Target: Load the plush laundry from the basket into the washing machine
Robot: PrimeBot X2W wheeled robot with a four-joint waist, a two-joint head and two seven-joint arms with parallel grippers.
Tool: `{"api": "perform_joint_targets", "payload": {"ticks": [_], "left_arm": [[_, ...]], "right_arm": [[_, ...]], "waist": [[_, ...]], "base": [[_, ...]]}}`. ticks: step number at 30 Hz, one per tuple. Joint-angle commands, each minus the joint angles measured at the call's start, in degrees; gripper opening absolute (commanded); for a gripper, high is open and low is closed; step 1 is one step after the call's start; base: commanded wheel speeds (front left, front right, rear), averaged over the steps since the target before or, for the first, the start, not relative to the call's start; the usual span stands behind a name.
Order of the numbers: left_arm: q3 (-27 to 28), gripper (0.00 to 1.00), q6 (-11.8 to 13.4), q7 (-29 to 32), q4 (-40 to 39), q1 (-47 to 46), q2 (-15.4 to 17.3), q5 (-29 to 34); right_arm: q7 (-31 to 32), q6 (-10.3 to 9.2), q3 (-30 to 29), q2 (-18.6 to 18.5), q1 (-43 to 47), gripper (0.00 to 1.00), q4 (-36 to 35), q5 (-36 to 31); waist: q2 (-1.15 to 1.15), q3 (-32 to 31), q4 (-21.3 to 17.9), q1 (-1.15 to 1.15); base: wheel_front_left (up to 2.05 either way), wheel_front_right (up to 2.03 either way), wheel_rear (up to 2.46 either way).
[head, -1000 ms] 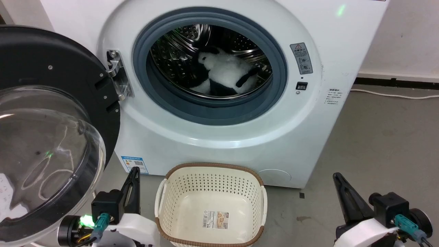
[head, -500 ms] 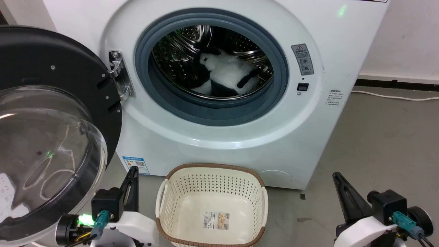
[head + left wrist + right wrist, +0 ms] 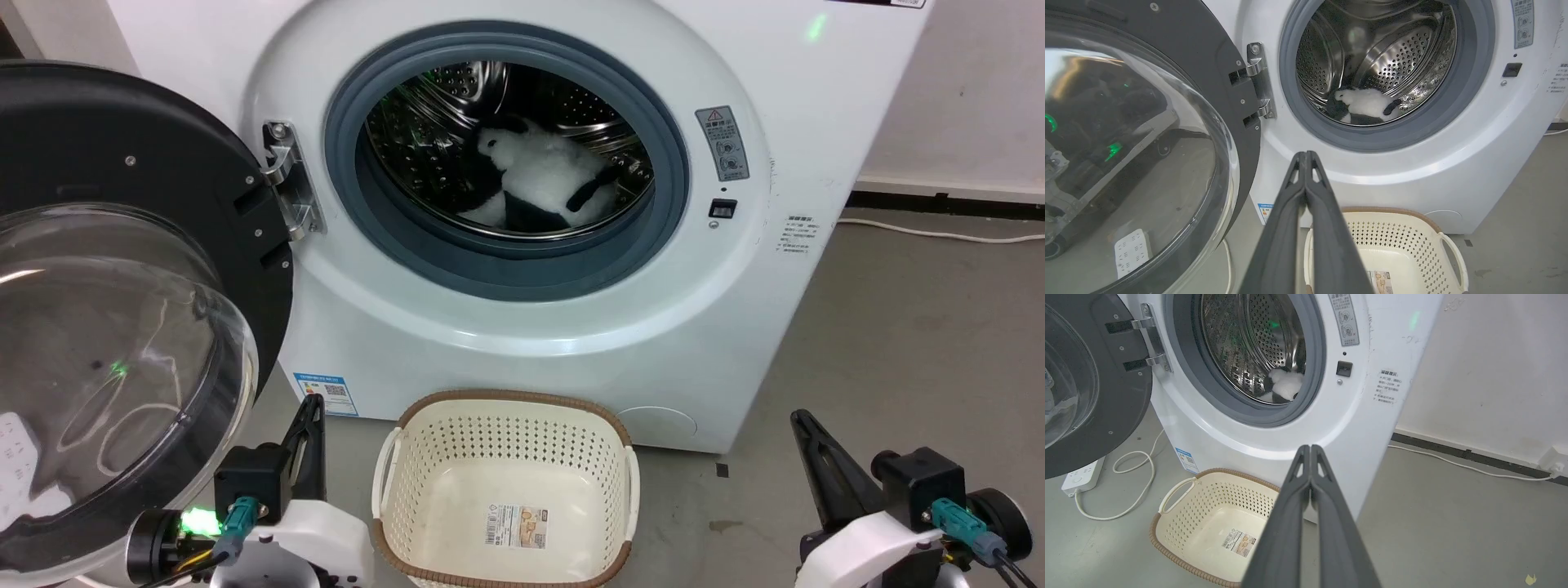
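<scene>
The plush laundry [image 3: 543,184], white with black patches, lies inside the steel drum of the washing machine [image 3: 522,318], behind the grey-blue seal; it also shows as plush laundry [image 3: 1365,105] and plush laundry [image 3: 1286,386]. The cream basket [image 3: 506,441] stands on the floor before the washer, holding nothing but its label sticker [image 3: 516,525]. My left gripper [image 3: 311,408] is shut with nothing in it, low at the basket's left. My right gripper [image 3: 798,418] is shut on nothing too, low at the right. Fingertips meet in both wrist views: left gripper [image 3: 1305,155], right gripper [image 3: 1309,448].
The black-framed bubble door [image 3: 122,269] hangs wide open at the left, close to my left arm. A white power strip [image 3: 1084,475] and looped cable [image 3: 1139,465] lie on the floor under it. Another cable [image 3: 939,233] runs along the right wall. Grey floor [image 3: 914,343] spreads to the right.
The whole head view has drifted slightly, so the camera moved. Both grippers sit almost as before in the picture. Plush and basket stay where they were.
</scene>
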Motion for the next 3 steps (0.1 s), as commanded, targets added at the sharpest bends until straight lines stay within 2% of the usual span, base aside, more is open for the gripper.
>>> {"api": "perform_joint_targets", "payload": {"ticks": [1,3], "left_arm": [[0.1,0.0,0.1,0.0,-0.3,1.1,0.0,0.5],[0.1,0.0,0.1,0.0,-0.3,1.1,0.0,0.5]], "right_arm": [[0.0,-0.05,-0.2,0.0,-0.7,0.0,-0.3,-0.4],[0.0,-0.05,-0.2,0.0,-0.7,0.0,-0.3,-0.4]], "waist": [[0.0,0.0,0.0,0.0],[0.0,0.0,0.0,0.0]], "base": [[0.0,0.0,0.0],[0.0,0.0,0.0]]}}
